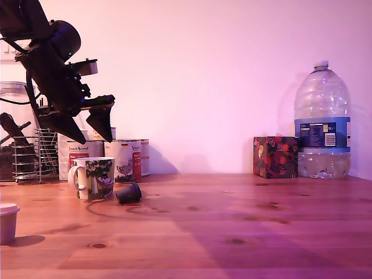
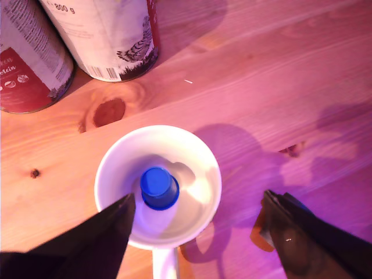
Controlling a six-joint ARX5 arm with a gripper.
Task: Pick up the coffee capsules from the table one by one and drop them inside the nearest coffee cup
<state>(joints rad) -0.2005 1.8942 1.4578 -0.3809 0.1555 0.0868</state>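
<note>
- The arm's upper links run out of the exterior view at the top left corner, so only its dark lower body and the tool (image 1: pixel 88 129) show.
- In the wrist view the tool (image 2: pixel 197 224) appears as two dark wedge-shaped fingers (image 2: pixel 99 241) cut off by the frame edge; they stand spread wide apart with nothing between them, hanging above the mug.
- The coffee cup (image 1: pixel 93 178) is a white ceramic mug with a dark illustrated print and a looped white handle; it stands upright on the surface near the exterior view's left.
- Seen from above, the coffee cup (image 2: pixel 200 157) has a round glossy white rim, and a small blue capsule (image 2: pixel 158 188) lies at its bottom.
- A black capsule (image 1: pixel 129 193), tapered with a wider rim, lies tipped on its side on the surface just beside the mug, on the exterior view's right of it; whether they touch cannot be told.
- Printed tins (image 1: pixel 125 160) stand behind the mug; a wire rack (image 1: pixel 26 157) and a glass jar (image 1: pixel 14 107) are partly hidden by the arm.
- A plain white tub (image 1: pixel 8 222) is cut off by the exterior view's left edge.
- The surface (image 1: pixel 232 226) is reddish-brown planked pine with dark knots.
- Against the plain wall, under pink-violet light, stand a floral box (image 1: pixel 275 157) and a large clear plastic water bottle (image 1: pixel 322 125).
</note>
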